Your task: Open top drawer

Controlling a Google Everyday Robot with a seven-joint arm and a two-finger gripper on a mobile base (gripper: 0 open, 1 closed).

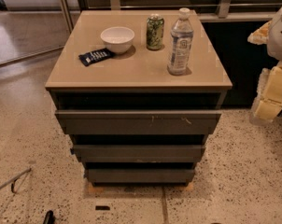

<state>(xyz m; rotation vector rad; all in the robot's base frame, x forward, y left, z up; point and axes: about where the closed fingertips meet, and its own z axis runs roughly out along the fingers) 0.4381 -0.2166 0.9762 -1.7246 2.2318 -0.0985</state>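
At the right edge of the view, apart from the table (131,71), hang my fingers (273,91) (pale yellow, half cut off); whether they are apart or together I cannot tell. The top drawer (138,122) sits just under the tabletop, widest of three grey fronts, scratched right of centre. Above stand a white bowl (117,38), a green can (155,31) and a water bottle (180,41).
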